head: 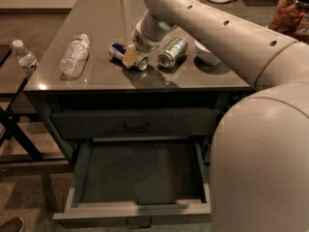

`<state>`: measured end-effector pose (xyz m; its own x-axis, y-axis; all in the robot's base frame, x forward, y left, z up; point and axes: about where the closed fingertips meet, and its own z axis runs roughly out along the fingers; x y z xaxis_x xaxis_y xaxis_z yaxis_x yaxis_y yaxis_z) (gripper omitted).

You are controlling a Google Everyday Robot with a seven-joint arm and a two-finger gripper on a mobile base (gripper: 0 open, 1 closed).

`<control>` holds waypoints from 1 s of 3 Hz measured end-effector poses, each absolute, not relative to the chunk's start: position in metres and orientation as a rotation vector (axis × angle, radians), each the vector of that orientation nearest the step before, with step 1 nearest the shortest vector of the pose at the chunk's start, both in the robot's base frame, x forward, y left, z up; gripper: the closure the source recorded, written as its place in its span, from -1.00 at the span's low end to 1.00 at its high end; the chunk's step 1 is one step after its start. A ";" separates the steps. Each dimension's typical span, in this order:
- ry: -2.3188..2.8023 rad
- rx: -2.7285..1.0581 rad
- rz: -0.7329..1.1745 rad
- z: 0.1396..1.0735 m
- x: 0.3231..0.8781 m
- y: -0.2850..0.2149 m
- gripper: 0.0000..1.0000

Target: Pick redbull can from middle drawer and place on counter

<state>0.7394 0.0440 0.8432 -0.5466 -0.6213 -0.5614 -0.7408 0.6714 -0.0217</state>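
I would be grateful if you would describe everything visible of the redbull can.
The redbull can is a slim blue-and-silver metal can lying on its side on the glossy counter, with its silver end toward the front right. The gripper sits over its middle and hides part of it. The can lies between the plastic bottle and the fatter green can, touching neither.

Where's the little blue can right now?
The redbull can lies on its side on the counter, between the clear water bottle on the left and the green can on the right in the camera view, with the gripper over its middle.
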 end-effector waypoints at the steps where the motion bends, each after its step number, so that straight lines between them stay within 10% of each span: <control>1: 2.348 -1.050 0.295 0.843 0.739 0.044 0.37; 3: 2.348 -1.050 0.295 0.843 0.739 0.044 -0.56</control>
